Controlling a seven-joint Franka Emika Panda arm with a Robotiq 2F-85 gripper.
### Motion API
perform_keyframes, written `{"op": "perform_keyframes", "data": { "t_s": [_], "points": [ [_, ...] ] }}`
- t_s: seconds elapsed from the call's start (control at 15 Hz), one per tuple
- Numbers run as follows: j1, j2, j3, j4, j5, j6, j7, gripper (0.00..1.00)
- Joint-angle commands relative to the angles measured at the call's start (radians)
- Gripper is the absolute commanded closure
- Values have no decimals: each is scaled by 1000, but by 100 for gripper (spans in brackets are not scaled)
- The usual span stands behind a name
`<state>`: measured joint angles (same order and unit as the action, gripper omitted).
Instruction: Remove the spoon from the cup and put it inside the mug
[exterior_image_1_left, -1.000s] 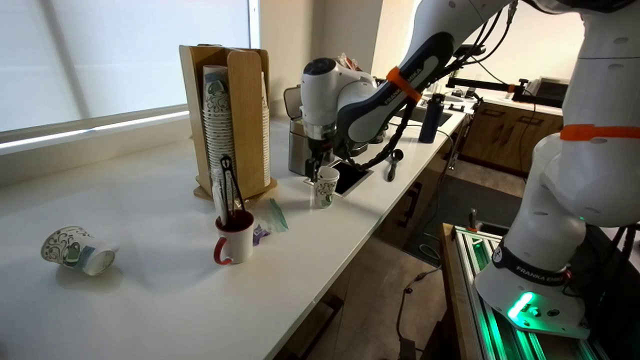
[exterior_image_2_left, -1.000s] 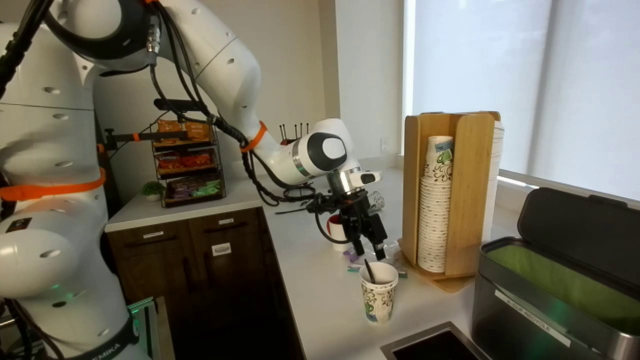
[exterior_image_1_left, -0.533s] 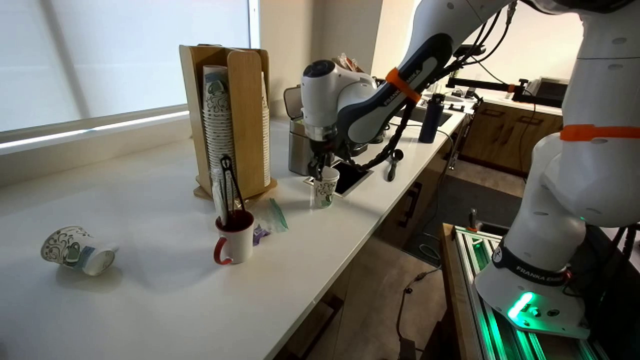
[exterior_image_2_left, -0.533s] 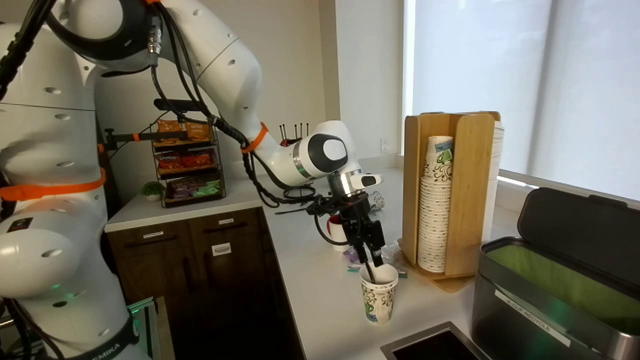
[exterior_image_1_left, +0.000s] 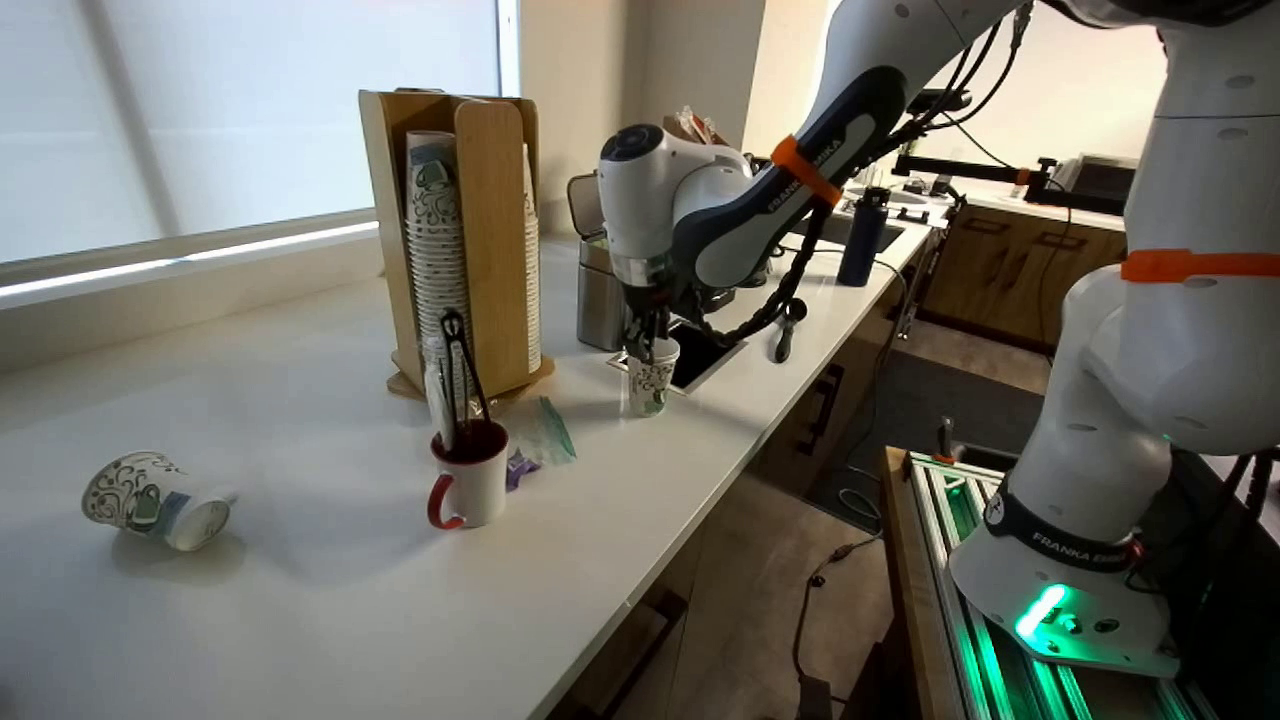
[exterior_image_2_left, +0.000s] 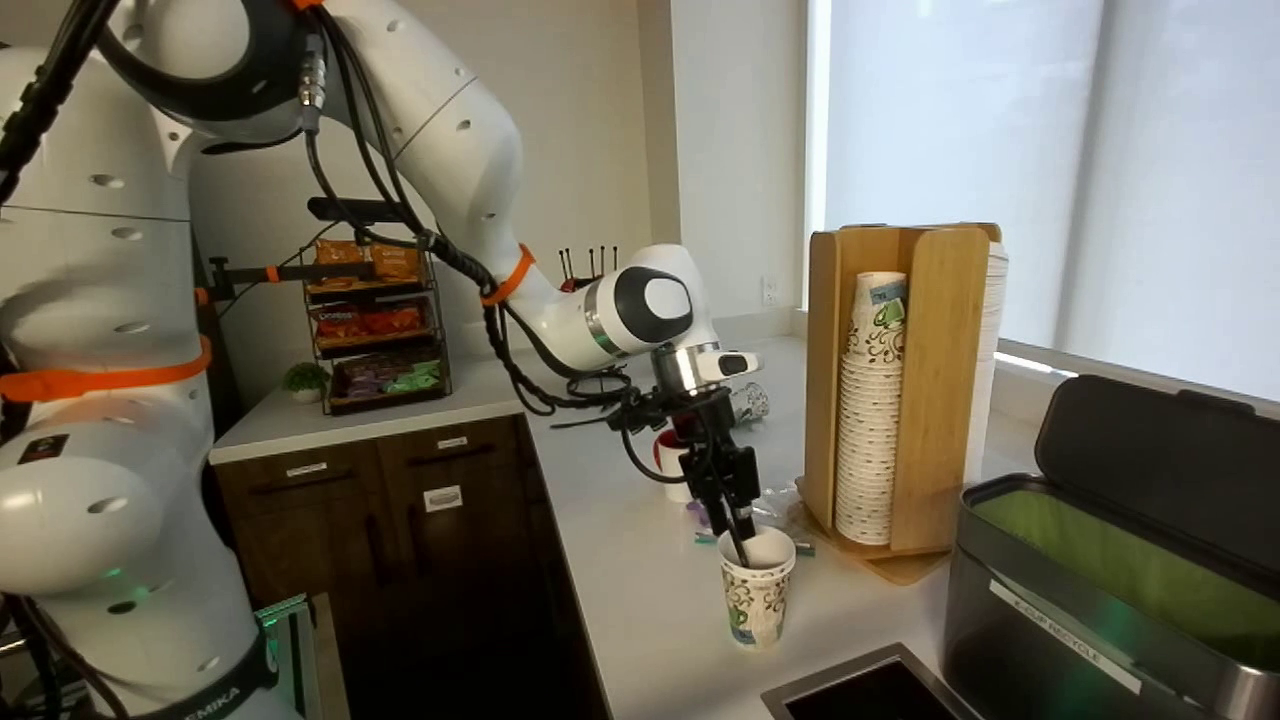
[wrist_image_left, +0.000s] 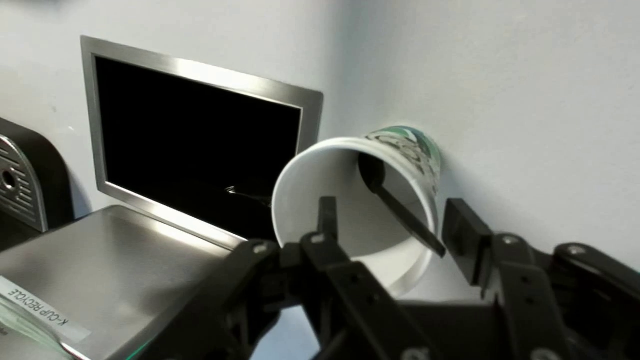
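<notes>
A patterned white paper cup (exterior_image_2_left: 757, 605) stands upright on the counter and also shows in an exterior view (exterior_image_1_left: 651, 385) and the wrist view (wrist_image_left: 410, 150). A black spoon (wrist_image_left: 405, 215) leans inside it, its handle end over the rim; the spoon also shows in an exterior view (exterior_image_2_left: 737, 546). My gripper (wrist_image_left: 392, 225) is open at the cup's mouth, the spoon's handle end between its fingers, close to the right-hand finger. It shows low over the cup in both exterior views (exterior_image_1_left: 645, 345) (exterior_image_2_left: 735, 515). The white and dark red mug (exterior_image_1_left: 478, 485) holds black tongs and a white item.
A wooden cup dispenser (exterior_image_1_left: 492, 250) stands by the window. A paper cup (exterior_image_1_left: 150, 500) lies on its side. A plastic bag (exterior_image_1_left: 550, 430) lies near the mug. A metal-framed counter opening (exterior_image_2_left: 870, 690) and a metal K-cup bin (exterior_image_2_left: 1060, 620) are near the cup.
My gripper has come down, so its fingers are now at the cup's rim around the spoon's handle. The cup, the spoon and the mug have not visibly moved.
</notes>
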<state>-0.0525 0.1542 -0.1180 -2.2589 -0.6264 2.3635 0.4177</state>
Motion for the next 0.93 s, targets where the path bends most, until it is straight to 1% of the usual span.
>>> {"op": "perform_keyframes", "data": {
  "t_s": [0.0, 0.13, 0.27, 0.33, 0.4, 0.47, 0.53, 0.6, 0.67, 0.73, 0.87],
  "points": [
    [17, -2, -3, 4, -17, -28, 12, 43],
    [20, -2, -3, 7, -19, -26, 12, 48],
    [21, -3, -5, 9, -24, -25, 17, 58],
    [22, -3, -5, 9, -27, -23, 20, 65],
    [22, -3, -5, 10, -29, -23, 20, 64],
    [22, -3, -5, 11, -30, -24, 20, 72],
    [22, -3, -5, 11, -32, -23, 20, 88],
    [23, -4, -4, 10, -34, -23, 21, 89],
    [23, -6, -4, 10, -35, -23, 21, 98],
    [24, -8, -4, 9, -36, -25, 22, 100],
    [25, -12, -3, 10, -41, -24, 22, 100]
  ]
}}
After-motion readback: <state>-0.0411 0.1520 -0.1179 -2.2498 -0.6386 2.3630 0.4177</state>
